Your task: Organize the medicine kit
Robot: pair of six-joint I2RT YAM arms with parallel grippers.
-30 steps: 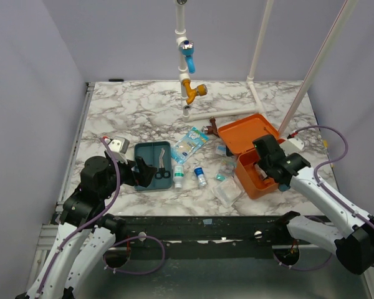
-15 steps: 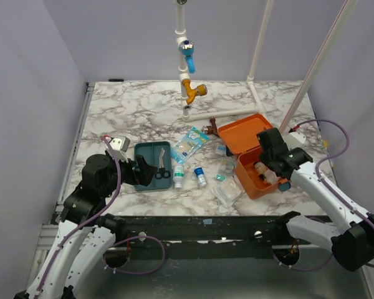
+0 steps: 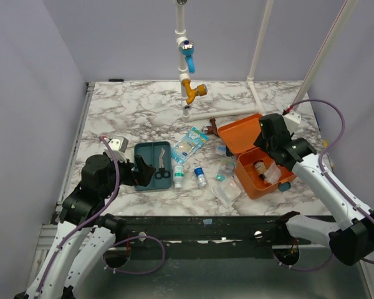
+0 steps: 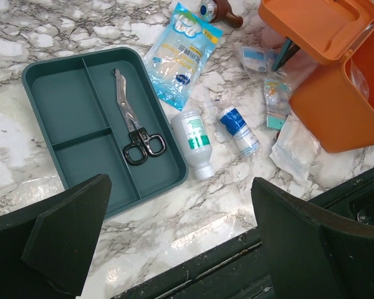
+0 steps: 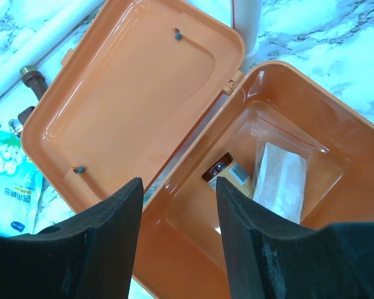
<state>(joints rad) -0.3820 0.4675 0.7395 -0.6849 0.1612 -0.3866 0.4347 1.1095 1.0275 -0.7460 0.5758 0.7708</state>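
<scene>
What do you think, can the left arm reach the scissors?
Probably yes: the scissors lie alone in one compartment of the tray, just ahead of the open left gripper, with nothing covering them.

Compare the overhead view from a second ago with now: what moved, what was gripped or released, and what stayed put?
The right gripper drew back from over the medicine kit toward the table's far side, uncovering a brown bottle and a pale packet inside. It is open and empty now; whether it dropped either cannot be told. The left gripper, teal tray and scissors stayed put.
</scene>
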